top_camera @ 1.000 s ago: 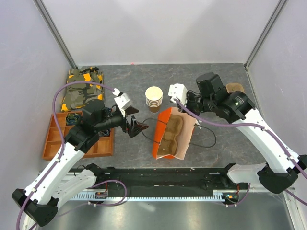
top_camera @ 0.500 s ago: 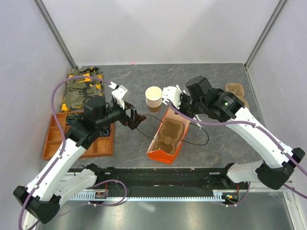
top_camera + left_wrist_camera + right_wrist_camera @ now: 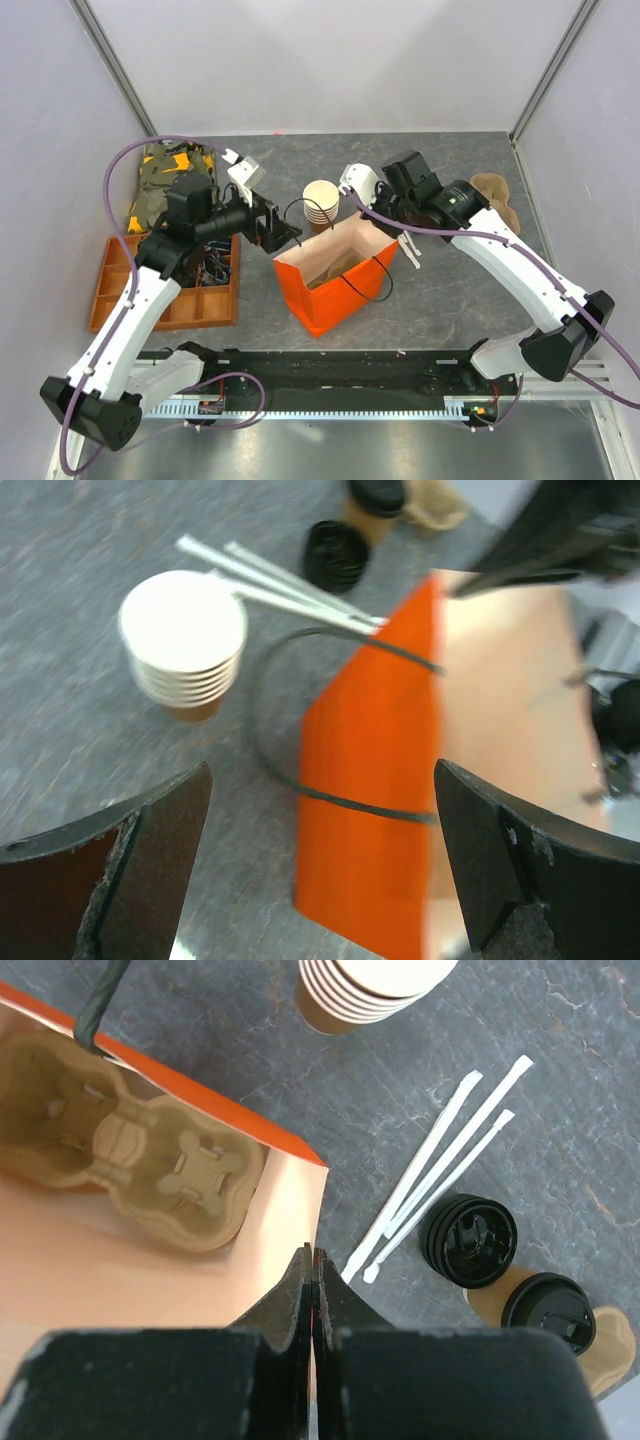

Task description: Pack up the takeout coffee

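We judge bag-opening step: right gripper (image 3: 313, 1260) pinched tight on orange bag (image 3: 330, 290) rim; left gripper (image 3: 275, 232) wide, empty, bag's 10 o'clock. Next we need takeout coffee (image 3: 548, 1315), pinch's 3 o'clock.

You have a matt orange paper bag (image 3: 320, 290) holding a rough moulded-pulp carrier (image 3: 130, 1140), a tan paper takeout coffee (image 3: 548, 1312) capped in smooth black plastic, and a speckled, matt, stone-like grey table (image 3: 450, 290).
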